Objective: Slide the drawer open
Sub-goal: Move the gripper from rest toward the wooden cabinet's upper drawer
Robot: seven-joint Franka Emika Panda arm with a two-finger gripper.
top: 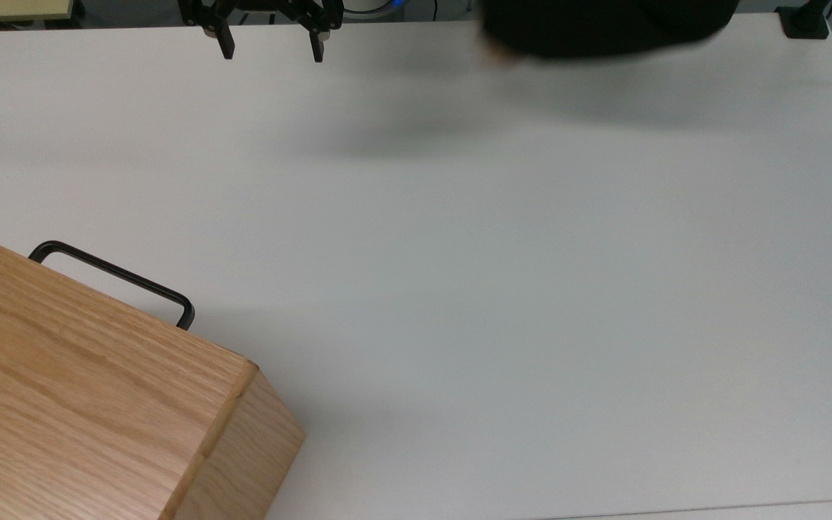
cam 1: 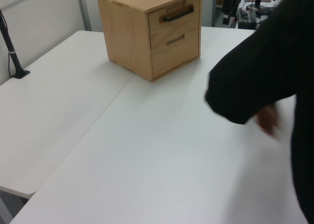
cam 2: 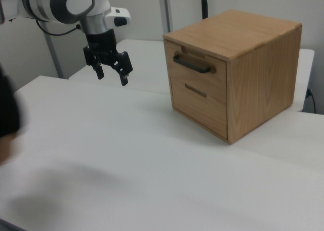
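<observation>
The robot's black two-finger pincer (cam 2: 112, 75) hangs in the air over the big white table (top: 503, 303), and its two fingers are spread apart with nothing between them. In the right view, the light oak wooden drawer (cam 2: 195, 66) with the black metal bar handle (cam 2: 191, 65) is off to the pincer's right, well apart from it. The drawer is the top one in the light oak wooden cabinet box (cam 2: 253, 84) and sits pushed in, flush with the front. A second, lower drawer front (cam 2: 197, 105) sits under it. In the top view, a person's black sleeve (top: 604, 25) reaches over the table edge, to the right of the pincer (top: 271, 49).
</observation>
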